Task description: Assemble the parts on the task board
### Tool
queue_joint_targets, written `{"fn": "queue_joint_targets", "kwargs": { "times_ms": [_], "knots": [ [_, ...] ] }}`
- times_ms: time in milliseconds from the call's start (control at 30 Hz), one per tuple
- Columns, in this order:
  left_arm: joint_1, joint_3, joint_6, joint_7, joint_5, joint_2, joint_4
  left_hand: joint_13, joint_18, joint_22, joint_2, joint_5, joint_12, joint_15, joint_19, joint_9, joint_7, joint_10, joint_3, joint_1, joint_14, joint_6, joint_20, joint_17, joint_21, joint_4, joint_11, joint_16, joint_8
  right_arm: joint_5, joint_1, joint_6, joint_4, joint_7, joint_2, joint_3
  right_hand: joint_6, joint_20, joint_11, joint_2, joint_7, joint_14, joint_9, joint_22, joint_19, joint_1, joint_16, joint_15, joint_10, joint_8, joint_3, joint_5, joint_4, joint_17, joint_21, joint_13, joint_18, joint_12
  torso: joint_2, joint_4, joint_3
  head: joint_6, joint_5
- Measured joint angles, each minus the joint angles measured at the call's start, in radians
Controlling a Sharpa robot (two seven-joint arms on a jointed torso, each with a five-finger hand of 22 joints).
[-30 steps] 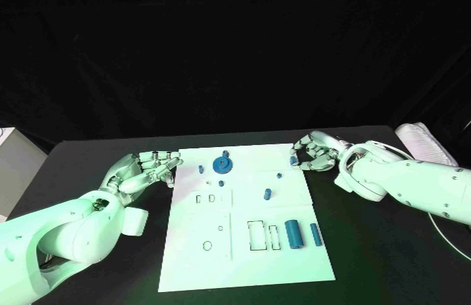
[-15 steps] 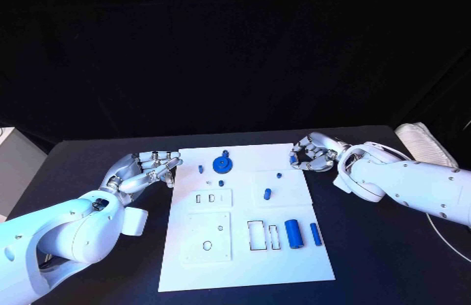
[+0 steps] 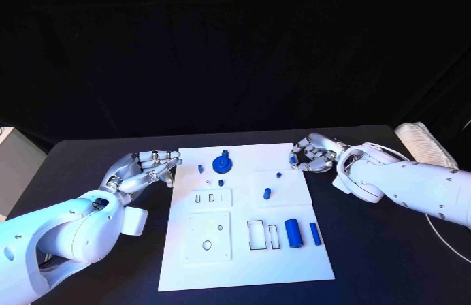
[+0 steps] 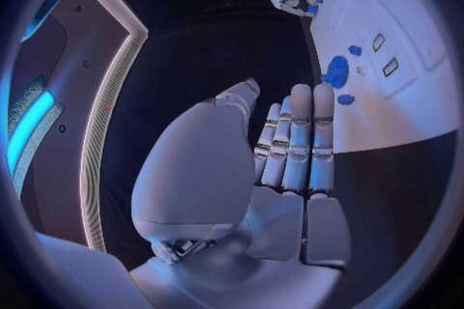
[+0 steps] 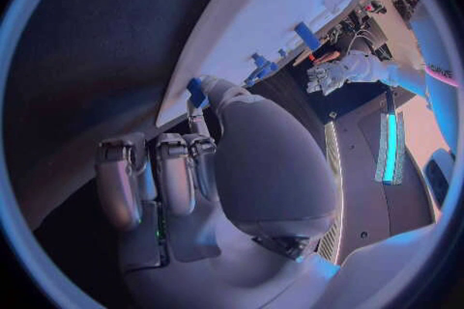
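At the far right corner of the task board (image 3: 246, 250), a small blue part (image 3: 293, 160) is pinched by the right hand (image 3: 314, 154); in the right wrist view the same blue piece (image 5: 196, 90) sits at the tips of the fingers (image 5: 174, 170), which are curled together around it. Exact contact faces cannot be told.

The left hand (image 3: 147, 169) is held over the table (image 3: 79, 162) just beside the board's far left edge, fingers (image 4: 295, 139) straight and side by side, nothing held.

Remaining parts on the board: a round blue wheel (image 3: 222, 163) near the far edge, a short peg (image 3: 266, 194) mid-board, a fat cylinder (image 3: 293, 233) and a slimmer bar (image 3: 315, 233) near the rectangular slots (image 3: 263, 235).

Handling judgement: parts are taken to be rigid moulded plastic, light, smooth-skinned, not fragile. Slip and twist in a fingertip pinch are the main risks, not crushing.
- Small pegs: best pinched across the short sides, the end left free for insertion.
- Cylinder: likely to roll if nudged; to be taken across the middle of its length.
- Wheel: to be gripped by the rim, or by the raised hub if clearance allows.

The board is expected to slide under side load, so bracing with the free hand would be advised.
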Motion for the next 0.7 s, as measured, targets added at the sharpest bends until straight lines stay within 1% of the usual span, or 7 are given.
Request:
{"fn": "queue_joint_targets", "kwargs": {
  "times_ms": [100,200,267,400,500,567,700],
  "knots": [
    [0.000,0.000,0.000,0.000,0.000,0.000,0.000,0.000,0.000,0.000,0.000,0.000,0.000,0.000,0.000,0.000,0.000,0.000,0.000,0.000,0.000,0.000,0.000,-0.001,0.000,0.000,0.000,0.000,0.000,-0.004,-0.001,-0.013,0.003,-0.004,0.000,0.000,0.013,-0.007,-0.005,0.007,-0.010,-0.002,0.002,0.000,0.000,-0.007,0.000,-0.005,0.002,0.009,0.013,0.000,-0.004,0.000,0.000,0.000,0.000,0.000,0.000,0.0003,-0.0005,0.000,0.000],
    [0.000,0.000,0.000,-0.001,0.000,0.000,-0.001,0.000,0.000,0.000,0.000,0.000,0.000,0.000,0.000,0.000,0.000,0.000,0.000,0.000,0.000,0.000,0.000,-0.001,0.000,0.000,0.000,0.000,0.000,-0.009,-0.002,-0.035,0.010,-0.007,-0.002,0.000,0.028,-0.013,-0.017,0.012,-0.014,0.001,0.003,0.000,-0.001,-0.012,0.000,-0.009,0.003,0.022,0.023,-0.014,-0.004,0.000,0.000,0.000,0.000,0.000,0.000,0.0006,-0.0004,0.000,0.001],
    [0.000,0.000,0.000,-0.001,0.000,0.000,-0.001,0.000,0.000,0.000,0.000,0.000,0.000,0.000,0.000,0.000,0.000,0.000,0.000,0.000,0.000,0.000,0.000,-0.001,0.000,0.000,0.000,0.000,0.000,-0.013,-0.002,-0.056,0.018,-0.009,-0.005,0.000,0.033,-0.014,-0.018,0.015,-0.020,0.000,0.006,0.000,0.001,-0.015,0.000,-0.014,0.004,0.028,0.028,-0.016,-0.006,0.000,0.000,0.000,0.000,0.000,-0.001,0.0008,-0.0006,0.000,0.001],
    [0.000,0.000,0.000,-0.001,0.000,0.000,-0.003,0.000,0.000,0.000,0.000,0.000,0.000,0.000,0.000,0.000,0.000,0.000,0.000,0.000,0.000,0.000,0.000,-0.001,0.000,0.000,0.000,0.000,0.000,-0.020,0.000,-0.091,0.042,-0.019,-0.011,0.001,0.035,-0.014,-0.021,0.020,-0.021,0.000,0.010,0.001,0.000,-0.020,0.000,-0.014,0.001,0.036,0.028,-0.017,-0.006,0.001,0.000,0.000,0.000,0.000,-0.002,0.0004,-0.0012,0.000,0.001],
    [0.000,0.000,0.000,-0.002,0.000,0.001,-0.007,0.000,0.000,0.000,0.000,0.000,0.000,0.000,0.000,0.000,0.000,0.000,0.000,0.000,0.000,0.000,0.000,-0.001,0.000,0.000,0.000,0.000,0.000,-0.027,0.010,-0.121,0.081,-0.038,-0.018,0.003,0.035,-0.014,-0.021,0.023,-0.021,0.000,0.010,0.001,0.000,-0.024,0.000,-0.014,0.000,0.039,0.035,-0.019,-0.006,0.001,0.000,0.000,0.000,0.000,-0.002,-0.0005,-0.0015,0.000,0.003],
    [0.000,0.000,0.000,-0.002,0.000,0.001,-0.009,0.000,0.000,0.000,0.000,0.000,0.000,0.000,0.000,0.000,0.000,0.000,0.000,0.000,0.000,0.000,0.000,-0.001,0.000,0.000,0.000,0.000,0.000,-0.032,0.019,-0.138,0.110,-0.056,-0.022,0.004,0.035,-0.020,-0.023,0.023,-0.021,0.000,0.010,0.001,-0.001,-0.038,0.000,-0.014,0.002,0.039,0.039,-0.021,-0.006,0.001,0.000,0.000,0.000,0.000,-0.003,-0.0016,-0.0016,0.000,0.003],
    [0.000,0.000,0.000,-0.003,0.000,0.005,-0.011,0.000,0.000,0.001,0.000,0.000,0.000,0.000,0.000,0.000,0.000,0.000,0.000,0.000,0.000,0.000,0.000,-0.002,0.000,0.000,0.000,0.000,0.000,-0.048,0.038,-0.172,0.182,-0.109,-0.024,0.005,0.035,-0.021,-0.025,0.023,-0.021,0.000,0.010,0.001,0.000,-0.039,0.000,-0.014,0.004,0.040,0.045,-0.026,-0.009,0.001,0.000,0.000,0.000,0.000,-0.005,-0.0041,-0.0020,-0.001,0.003]
  ]
}}
